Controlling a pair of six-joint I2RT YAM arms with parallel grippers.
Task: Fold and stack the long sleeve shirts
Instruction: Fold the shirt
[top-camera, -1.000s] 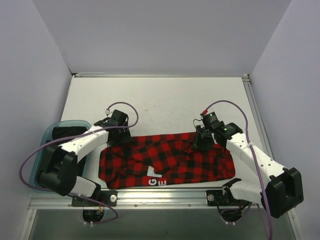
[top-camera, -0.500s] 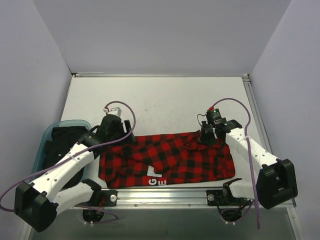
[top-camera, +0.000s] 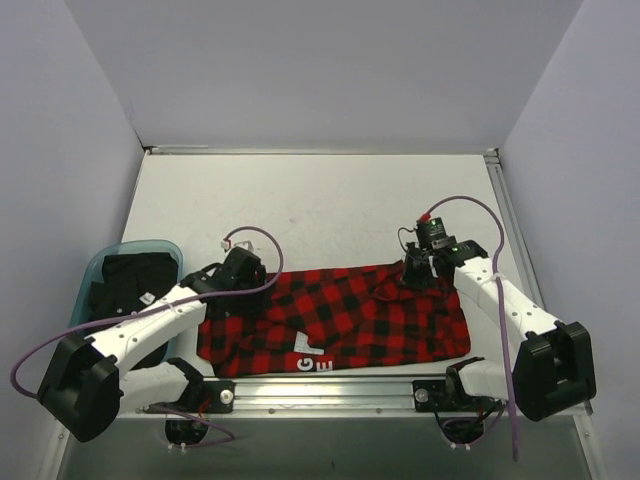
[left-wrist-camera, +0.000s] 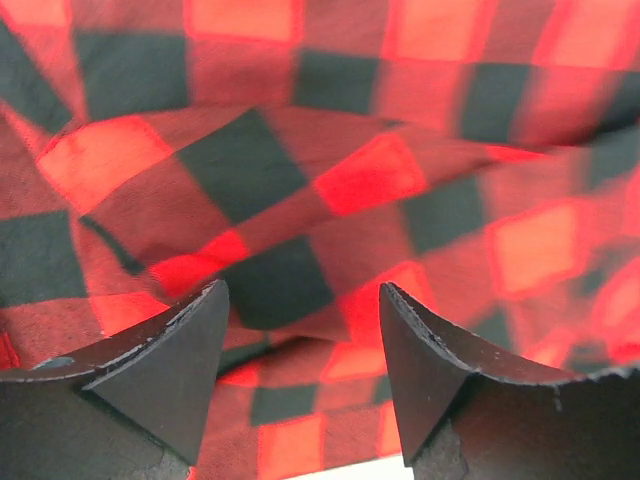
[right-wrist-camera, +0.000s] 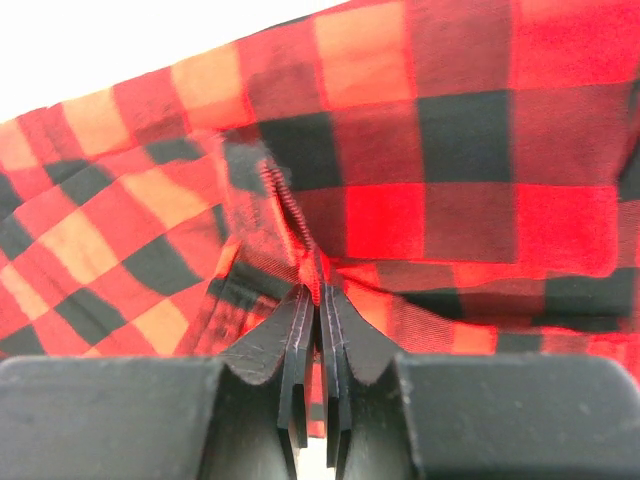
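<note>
The red-and-black check flannel shirt (top-camera: 340, 322) lies folded into a wide band near the table's front edge, white letters at its near hem. My left gripper (top-camera: 228, 297) is open at the shirt's left end; in the left wrist view its fingers (left-wrist-camera: 165, 375) straddle wrinkled check cloth (left-wrist-camera: 300, 190) without closing on it. My right gripper (top-camera: 410, 278) is at the shirt's upper right edge, shut on a pinched ridge of the shirt (right-wrist-camera: 300, 235), with its fingertips (right-wrist-camera: 345, 330) pressed together around it.
A teal bin (top-camera: 95, 275) holding dark clothing stands at the left edge beside my left arm. White tabletop (top-camera: 320, 205) stretches behind the shirt to the back wall. A metal rail (top-camera: 320, 392) runs along the front edge.
My left gripper has come down and slightly right onto the shirt's left end, its arm swung lower. My right gripper has closed on the shirt's upper edge and barely shifted.
</note>
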